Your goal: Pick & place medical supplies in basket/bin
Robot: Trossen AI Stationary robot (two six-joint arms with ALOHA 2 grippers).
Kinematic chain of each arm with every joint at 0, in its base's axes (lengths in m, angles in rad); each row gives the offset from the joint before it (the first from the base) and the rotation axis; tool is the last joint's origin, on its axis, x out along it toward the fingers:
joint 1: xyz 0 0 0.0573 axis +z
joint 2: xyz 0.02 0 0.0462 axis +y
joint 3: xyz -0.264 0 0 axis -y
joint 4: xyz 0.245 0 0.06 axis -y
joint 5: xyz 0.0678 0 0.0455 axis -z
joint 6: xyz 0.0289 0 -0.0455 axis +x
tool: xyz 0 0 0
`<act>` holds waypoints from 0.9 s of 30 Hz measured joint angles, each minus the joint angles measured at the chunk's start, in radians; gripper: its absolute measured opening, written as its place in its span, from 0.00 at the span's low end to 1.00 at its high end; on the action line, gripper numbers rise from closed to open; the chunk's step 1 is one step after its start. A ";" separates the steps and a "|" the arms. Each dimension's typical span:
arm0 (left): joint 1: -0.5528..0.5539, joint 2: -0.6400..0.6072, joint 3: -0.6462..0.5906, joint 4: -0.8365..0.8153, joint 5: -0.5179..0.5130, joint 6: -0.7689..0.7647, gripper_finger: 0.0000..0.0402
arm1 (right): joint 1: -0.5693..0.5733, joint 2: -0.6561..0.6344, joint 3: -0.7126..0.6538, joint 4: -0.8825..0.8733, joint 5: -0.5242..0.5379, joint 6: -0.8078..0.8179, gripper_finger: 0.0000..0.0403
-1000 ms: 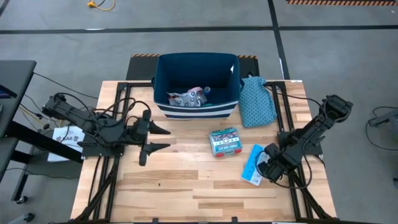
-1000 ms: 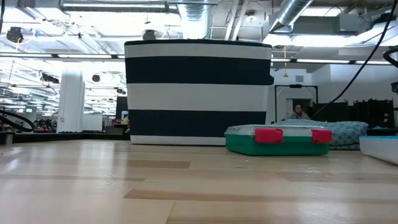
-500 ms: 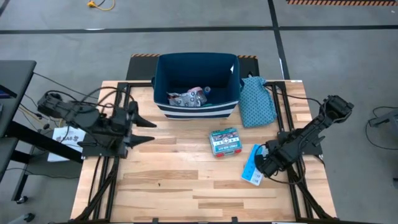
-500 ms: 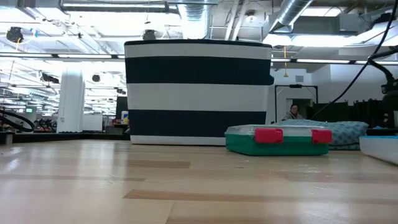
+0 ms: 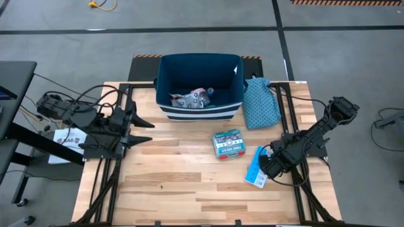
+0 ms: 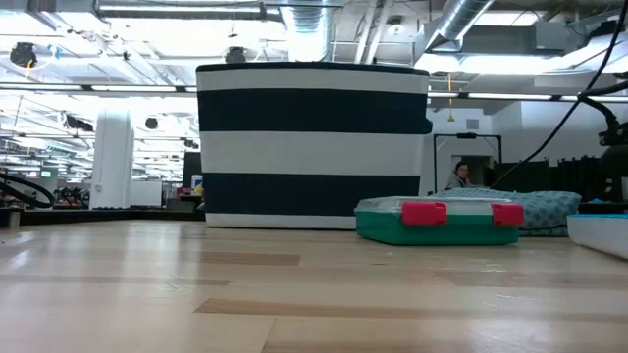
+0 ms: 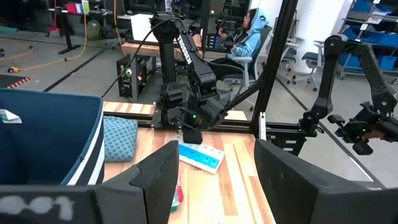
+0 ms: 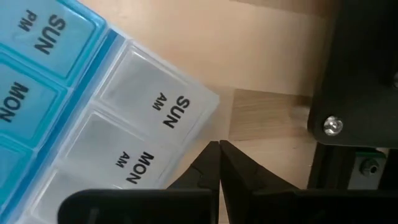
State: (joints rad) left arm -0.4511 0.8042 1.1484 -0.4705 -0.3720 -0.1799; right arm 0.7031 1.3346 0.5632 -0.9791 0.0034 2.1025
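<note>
Pale wooden boards formed the counter (image 5: 189, 189) where two dark robot arms worked, a workshop stretching away behind. At the far edge stood the navy bin (image 5: 199, 85) with white stripes, several small supplies (image 5: 190, 98) already lying inside, and a teal patterned cloth bag (image 5: 261, 102) touching its right side. Nearer the middle lay the teal-and-red box (image 5: 228, 143), well apart from the bin. The light blue pill organiser (image 5: 257, 166) rested flat near the right edge, its day labels showing. The right hand (image 5: 273, 168) hung low just beside the organiser, fingers pressed together, gripping nothing. The left hand (image 5: 140, 130) hovered at the left side, fingers half open and empty. A person sat in the background.
</note>
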 joint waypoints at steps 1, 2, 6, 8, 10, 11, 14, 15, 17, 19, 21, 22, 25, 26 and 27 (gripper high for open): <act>0.000 0.001 0.000 -0.005 0.000 0.000 0.49 | 0.000 0.000 0.000 0.001 0.001 -0.007 0.00; 0.000 0.001 0.000 -0.011 0.000 0.000 0.49 | 0.000 0.000 0.000 0.002 0.001 -0.013 0.00; 0.000 0.001 0.000 -0.013 0.000 0.000 0.49 | 0.005 0.000 0.000 0.004 -0.002 -0.056 0.00; 0.000 0.001 0.000 -0.013 0.000 0.000 0.49 | 0.013 0.000 0.000 0.004 -0.003 -0.075 0.00; 0.000 0.001 0.000 -0.013 -0.005 0.000 0.49 | 0.019 0.000 0.000 0.004 -0.006 -0.085 0.00; 0.000 0.007 0.000 -0.013 -0.011 0.001 0.49 | 0.023 0.000 0.000 0.005 -0.010 -0.085 0.00; 0.011 0.033 0.000 -0.009 -0.055 0.025 0.49 | 0.038 0.000 0.008 0.004 -0.031 -0.086 0.00; 0.016 0.043 0.000 -0.010 -0.059 0.033 0.49 | 0.044 0.000 0.014 0.001 -0.029 -0.086 0.00; 0.028 0.059 0.000 -0.014 -0.054 0.036 0.49 | 0.054 0.000 0.024 -0.011 -0.027 -0.086 0.00; 0.041 0.068 0.000 -0.007 -0.049 0.036 0.49 | 0.063 0.000 0.026 -0.017 -0.027 -0.086 0.00; 0.051 0.078 0.000 -0.007 -0.026 0.034 0.49 | 0.076 0.000 0.026 -0.016 -0.028 -0.087 0.00; 0.056 0.083 0.000 -0.009 -0.016 0.033 0.49 | 0.083 0.000 0.026 -0.016 -0.028 -0.087 0.00; 0.069 0.090 0.000 -0.005 0.020 0.028 0.49 | 0.098 0.000 0.026 -0.016 -0.013 -0.087 0.00; 0.071 0.092 0.000 -0.005 0.028 0.022 0.49 | 0.099 0.000 0.026 -0.017 -0.002 -0.087 0.00; 0.072 0.094 0.000 -0.007 0.034 0.016 0.50 | 0.098 0.000 0.026 -0.021 0.005 -0.088 0.00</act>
State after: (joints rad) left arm -0.3794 0.8977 1.1484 -0.4774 -0.3384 -0.1641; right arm 0.8010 1.3342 0.5896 -1.0003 0.0081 2.0145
